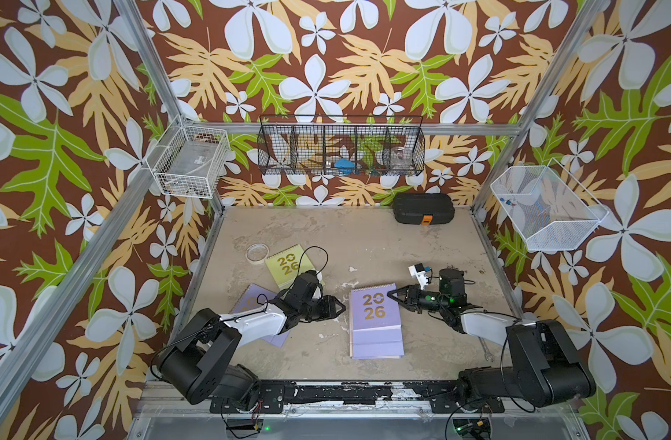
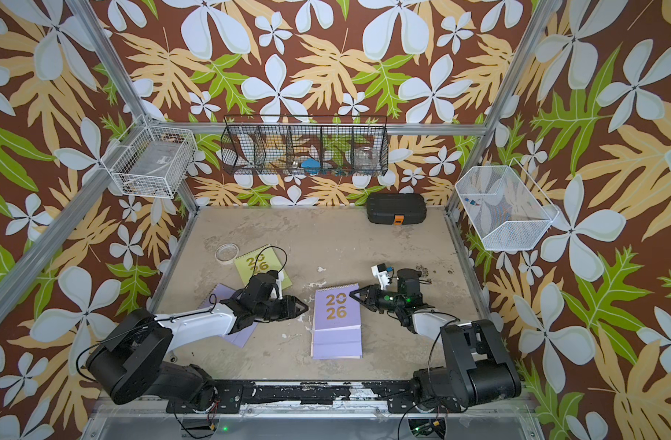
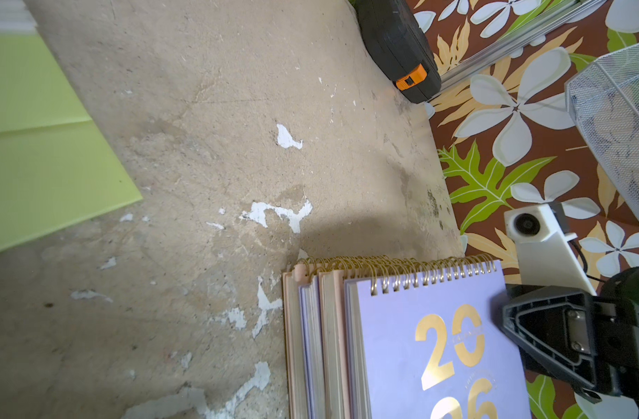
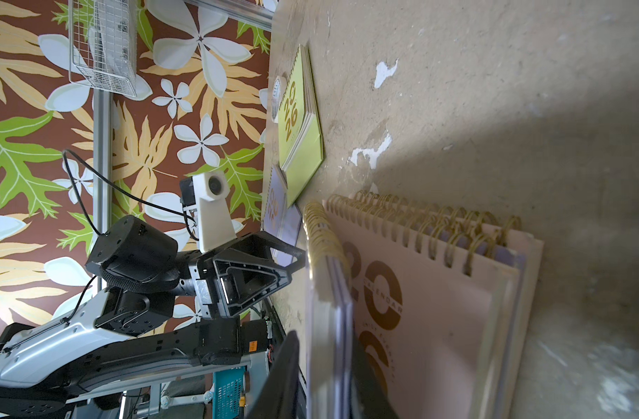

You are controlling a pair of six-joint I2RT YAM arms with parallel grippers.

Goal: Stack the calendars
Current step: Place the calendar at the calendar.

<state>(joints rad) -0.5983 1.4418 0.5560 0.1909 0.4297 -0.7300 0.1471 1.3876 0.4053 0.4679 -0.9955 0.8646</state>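
**Fourth calendar is going onto the pile, two more to come**

In both top views the stack (image 1: 377,343) (image 2: 337,344) lies at the centre of the table (image 1: 364,236). A lilac calendar (image 1: 373,310) is uppermost, and the lower ones jut toward the bottom of the frame. The right gripper (image 1: 389,295) sits at its upper right corner. The left gripper (image 1: 341,308) hangs just left of the stack, apart from it. Further left lie the lime green calendar (image 1: 288,264) and a second lilac calendar (image 1: 250,304), half under the left arm.

In the left wrist view, at lower right, four layers show: pink, lilac, pink, lilac. Their spirals are roughly in line.

In the right wrist view, the right gripper's fingers (image 4: 287,370) straddle the top calendar's edge, which stands off the pink calendar (image 4: 437,319) beneath. Whether they pinch it or have slackened, I cannot tell. The left gripper's jaws stand parted, holding nothing.

This looks like the release. To do it well, the raised edge should settle flat before the jaws spread fully. The gripper should then draw out sideways, away from the stack, so the under finger does not drag the cover askew.
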